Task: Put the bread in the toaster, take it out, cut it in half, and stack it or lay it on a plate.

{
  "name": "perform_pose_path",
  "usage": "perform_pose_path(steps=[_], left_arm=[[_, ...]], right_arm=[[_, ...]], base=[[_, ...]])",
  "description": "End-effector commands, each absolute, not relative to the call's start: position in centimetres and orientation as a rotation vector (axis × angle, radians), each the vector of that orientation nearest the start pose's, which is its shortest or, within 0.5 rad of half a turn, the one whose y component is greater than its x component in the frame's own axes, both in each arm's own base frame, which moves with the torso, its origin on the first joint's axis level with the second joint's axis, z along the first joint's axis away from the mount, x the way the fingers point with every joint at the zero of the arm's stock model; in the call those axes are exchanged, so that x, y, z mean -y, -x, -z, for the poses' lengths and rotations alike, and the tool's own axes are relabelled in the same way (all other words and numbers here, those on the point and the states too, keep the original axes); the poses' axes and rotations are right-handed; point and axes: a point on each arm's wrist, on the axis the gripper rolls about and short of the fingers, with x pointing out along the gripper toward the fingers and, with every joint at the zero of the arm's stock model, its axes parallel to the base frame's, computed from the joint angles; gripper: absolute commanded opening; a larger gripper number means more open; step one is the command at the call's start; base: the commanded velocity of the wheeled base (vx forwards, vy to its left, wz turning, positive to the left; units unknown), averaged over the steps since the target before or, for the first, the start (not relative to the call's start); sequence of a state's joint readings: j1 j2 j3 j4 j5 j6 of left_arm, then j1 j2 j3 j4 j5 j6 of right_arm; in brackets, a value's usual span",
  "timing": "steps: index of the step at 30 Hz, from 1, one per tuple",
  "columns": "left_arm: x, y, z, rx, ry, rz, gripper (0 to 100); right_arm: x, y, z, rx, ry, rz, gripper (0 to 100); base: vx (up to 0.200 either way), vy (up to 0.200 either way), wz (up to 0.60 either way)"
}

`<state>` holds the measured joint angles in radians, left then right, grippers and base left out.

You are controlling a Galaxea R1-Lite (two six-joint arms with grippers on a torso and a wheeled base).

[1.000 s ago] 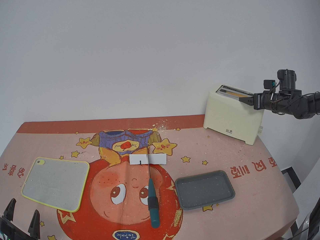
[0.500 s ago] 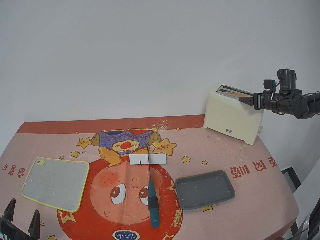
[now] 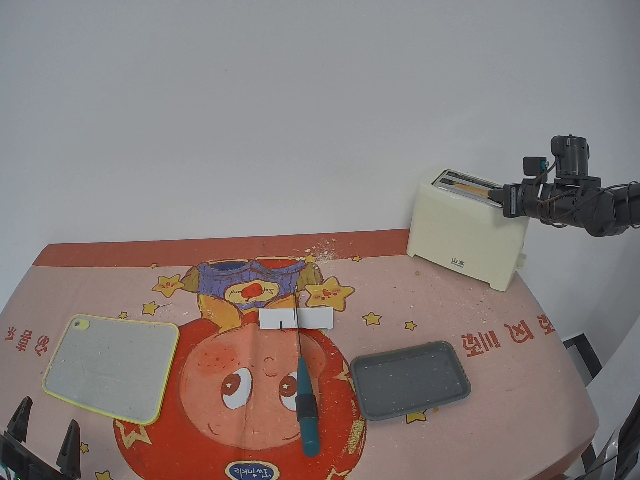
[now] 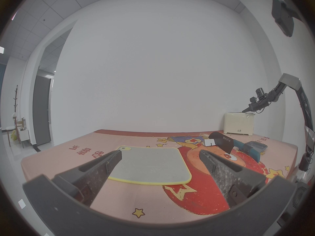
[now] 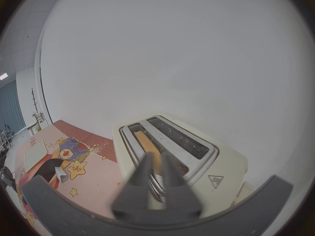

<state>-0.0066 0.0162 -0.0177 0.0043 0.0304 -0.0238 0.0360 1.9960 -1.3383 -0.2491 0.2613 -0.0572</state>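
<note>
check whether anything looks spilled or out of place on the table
Crumbs are scattered on the tablecloth by the far edge and beside the toaster. The knife stands on edge in a white holder.

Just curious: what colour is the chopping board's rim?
Yellow-green, around a pale grey chopping board, clearest in the head view.

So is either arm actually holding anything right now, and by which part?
Left gripper: nothing, jaws open. Right gripper sits over the bread slice in the toaster; it grips the slice's top edge.
</note>
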Motion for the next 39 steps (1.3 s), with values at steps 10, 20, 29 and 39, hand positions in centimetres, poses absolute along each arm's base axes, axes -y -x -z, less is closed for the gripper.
perform_pose_path(steps=[10,20,29,39], left_arm=[[-0.1,2.2,-7.5,-0.012,0.024,-0.025,100],[-0.1,2.2,-7.5,-0.012,0.024,-0.025,100],[-0.1,2.2,-7.5,-0.012,0.024,-0.025,100],[-0.1,2.2,-7.5,-0.012,0.024,-0.025,100]], right_arm=[[-2.2,-40.2,-19.1,-0.375,0.015,-0.306,0],[-2.1,-39.7,-20.4,-0.342,0.018,-0.305,0],[-2.1,-39.1,-22.6,-0.282,0.022,-0.303,0],[-4.3,-36.2,-26.7,-0.181,0.029,-0.367,0]], base=[[0.000,0.000,0.00],[0.000,0.000,0.00],[0.000,0.000,0.00],[0.000,0.000,0.00]])
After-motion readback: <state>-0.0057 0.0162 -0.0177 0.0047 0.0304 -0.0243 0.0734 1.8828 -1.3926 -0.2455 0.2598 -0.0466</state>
